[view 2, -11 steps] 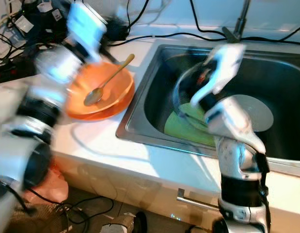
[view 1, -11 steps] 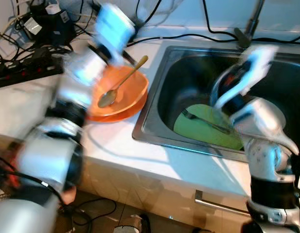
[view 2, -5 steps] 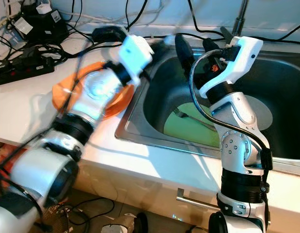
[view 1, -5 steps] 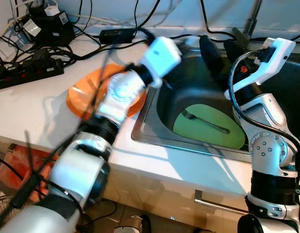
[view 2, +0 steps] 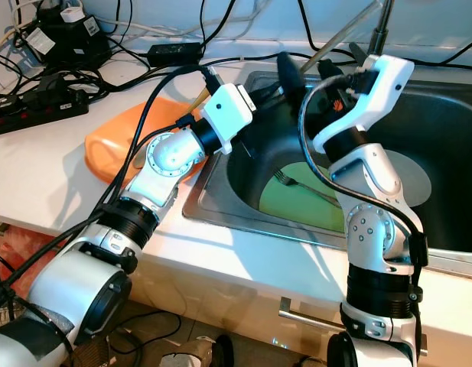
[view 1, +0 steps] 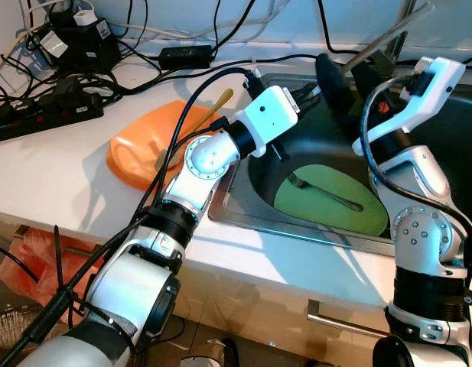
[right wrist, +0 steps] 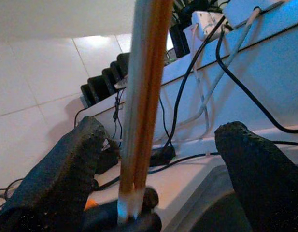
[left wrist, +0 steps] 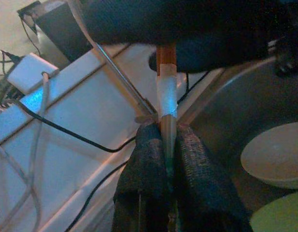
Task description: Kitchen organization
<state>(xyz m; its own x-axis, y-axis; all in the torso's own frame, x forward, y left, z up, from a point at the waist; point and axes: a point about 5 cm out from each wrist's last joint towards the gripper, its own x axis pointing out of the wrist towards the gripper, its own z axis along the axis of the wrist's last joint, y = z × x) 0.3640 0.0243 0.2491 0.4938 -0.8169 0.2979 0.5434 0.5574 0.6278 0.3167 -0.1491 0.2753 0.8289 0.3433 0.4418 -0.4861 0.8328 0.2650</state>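
A white kitchen countertop (view 1: 44, 164) runs along a white tiled wall, with a stainless steel sink (view 1: 450, 153) set into it and a cabinet handle (view 1: 339, 319) below. Black cables and a power strip (view 1: 37, 115) crowd the back left corner. An orange bowl (view 1: 155, 145) holding a spoon (view 1: 213, 105) sits just beside the sink; inside the basin lie a green plate (view 1: 331, 202) with 1 fork (view 1: 323, 193) and a pale bowl (left wrist: 276, 154).

The left gripper (left wrist: 168, 145) reaches over the sink's far-left corner, its 2 fingers clamped on a pair of wooden chopsticks (view 1: 381, 38). Their long axis slants up and away toward the back wall. The right gripper (right wrist: 158, 159) hangs above the sink, its fingers spread wide on either side of the chopsticks.
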